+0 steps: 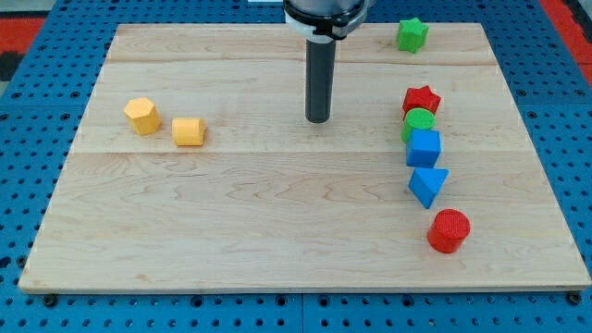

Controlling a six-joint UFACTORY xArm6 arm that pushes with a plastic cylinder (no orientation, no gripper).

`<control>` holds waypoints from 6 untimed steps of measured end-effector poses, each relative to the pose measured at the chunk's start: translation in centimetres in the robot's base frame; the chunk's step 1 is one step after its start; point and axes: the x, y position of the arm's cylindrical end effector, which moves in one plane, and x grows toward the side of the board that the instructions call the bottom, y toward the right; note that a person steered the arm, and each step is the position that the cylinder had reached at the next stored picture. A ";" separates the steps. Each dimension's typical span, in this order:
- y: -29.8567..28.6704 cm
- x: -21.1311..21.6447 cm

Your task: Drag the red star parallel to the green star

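Observation:
The red star [422, 99] lies at the view's right, touching a green round block [418, 121] just below it. The green star [412, 34] sits near the view's top right edge of the wooden board [277, 222], well above the red star. My tip [318, 118] rests on the board in the upper middle, about a hundred pixels to the left of the red star and touching no block.
Below the green round block stand a blue cube [425, 148], a blue triangular block [427, 185] and a red cylinder [449, 230] in a column. Two yellow blocks [142, 116] [188, 131] lie at the view's left.

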 end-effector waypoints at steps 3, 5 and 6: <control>-0.6 -1.6; -0.6 -1.6; -0.6 -1.6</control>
